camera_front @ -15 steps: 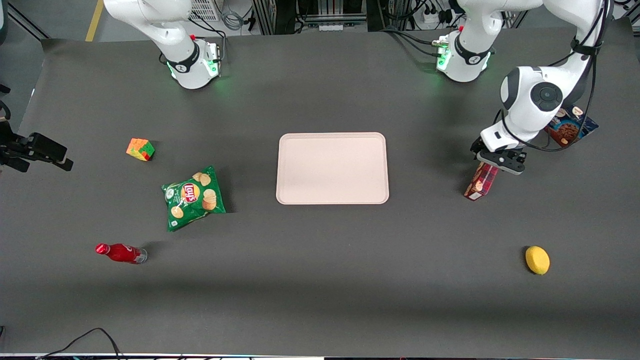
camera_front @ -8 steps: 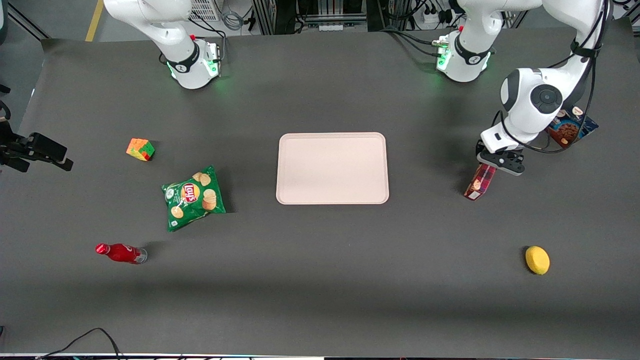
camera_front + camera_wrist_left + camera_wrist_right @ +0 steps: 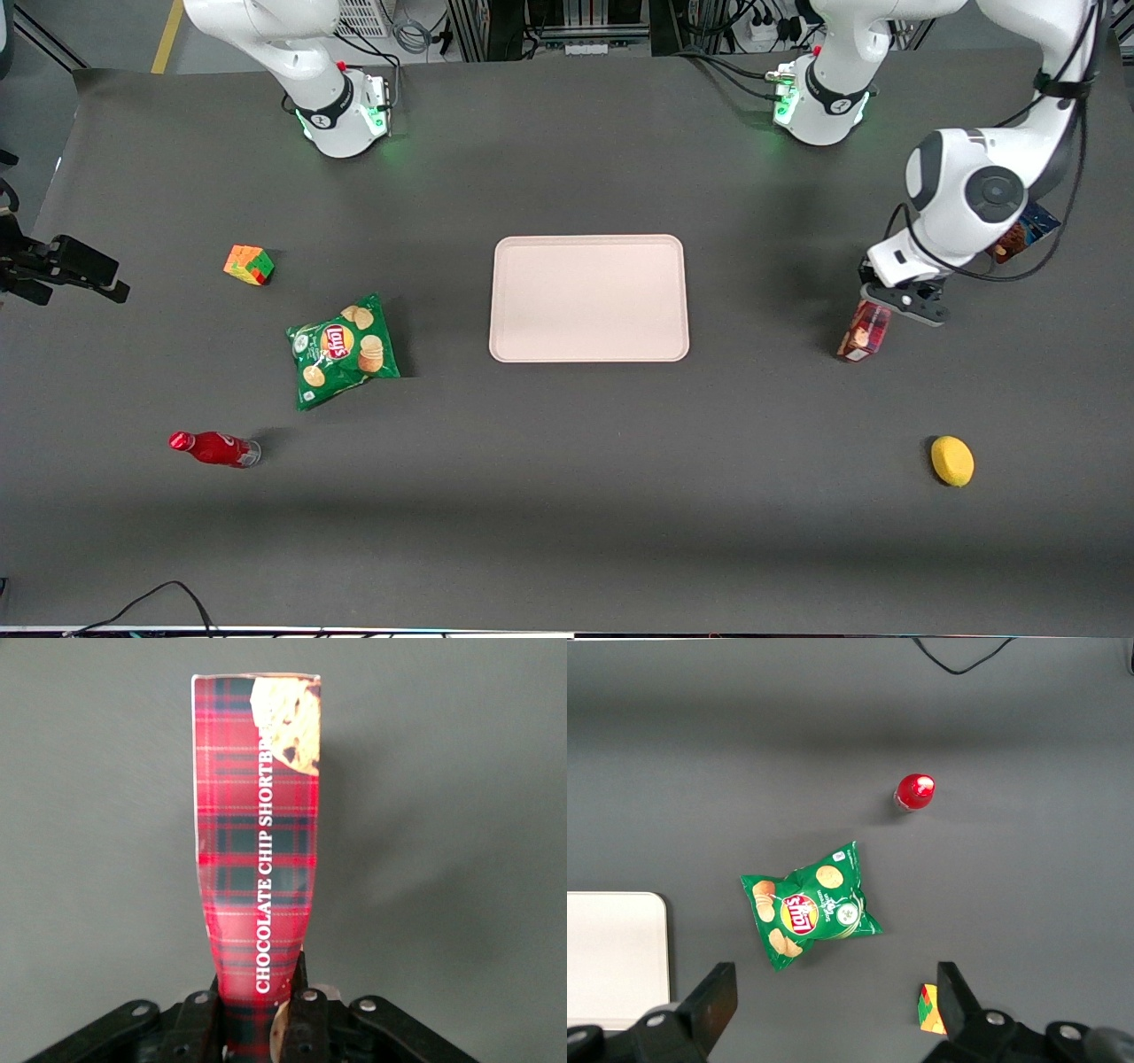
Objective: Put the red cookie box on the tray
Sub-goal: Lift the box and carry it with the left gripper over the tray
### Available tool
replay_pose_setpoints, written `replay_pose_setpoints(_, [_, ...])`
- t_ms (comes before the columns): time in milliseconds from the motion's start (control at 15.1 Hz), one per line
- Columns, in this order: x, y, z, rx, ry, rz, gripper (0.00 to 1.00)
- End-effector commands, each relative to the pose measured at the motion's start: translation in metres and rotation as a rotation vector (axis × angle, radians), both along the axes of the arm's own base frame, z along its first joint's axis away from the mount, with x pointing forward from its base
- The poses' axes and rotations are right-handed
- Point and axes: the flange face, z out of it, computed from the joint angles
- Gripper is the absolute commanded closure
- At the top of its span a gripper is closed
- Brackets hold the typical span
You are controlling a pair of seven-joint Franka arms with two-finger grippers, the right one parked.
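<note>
The red cookie box [image 3: 865,331] is a long tartan box held up off the table toward the working arm's end. My left gripper [image 3: 893,304] is shut on its upper end, and the box hangs down from it, tilted. In the left wrist view the box [image 3: 261,828] runs away from the gripper [image 3: 259,1020], its sides pinched in between the fingers [image 3: 197,1028]. The pale pink tray [image 3: 589,298] lies flat at the table's middle, well apart from the box; its corner shows in the right wrist view [image 3: 613,957].
A blue-brown cookie box [image 3: 1019,232] lies partly hidden by my arm, farther from the front camera. A yellow lemon [image 3: 951,461] lies nearer the camera. A green chip bag [image 3: 343,349], a colour cube [image 3: 249,264] and a red bottle [image 3: 213,448] lie toward the parked arm's end.
My left gripper has moved with the box a little toward the working arm's end and nearer the front camera. The box hangs more upright and looks shorter.
</note>
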Motion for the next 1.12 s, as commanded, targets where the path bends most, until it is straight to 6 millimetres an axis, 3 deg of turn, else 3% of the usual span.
replay_pose_setpoints(0, [0.038,-0.011,0.07,-0.018,0.024,0.097,1.0])
replay_pose_setpoints(66, [0.049,-0.019,0.092,-0.027,0.048,0.141,1.0])
replay_pose_setpoints(265, [0.066,-0.069,0.148,-0.045,0.079,0.264,1.0])
replay_pose_setpoints(463, [0.074,-0.134,0.2,-0.041,0.033,0.394,1.0])
replay_pose_setpoints(596, [0.068,-0.188,0.218,-0.041,0.021,0.467,1.0])
replay_pose_setpoints(794, [0.047,-0.26,0.201,-0.034,0.032,0.551,1.0])
replay_pose_setpoints(1059, [0.027,-0.326,0.133,-0.045,0.055,0.569,1.0])
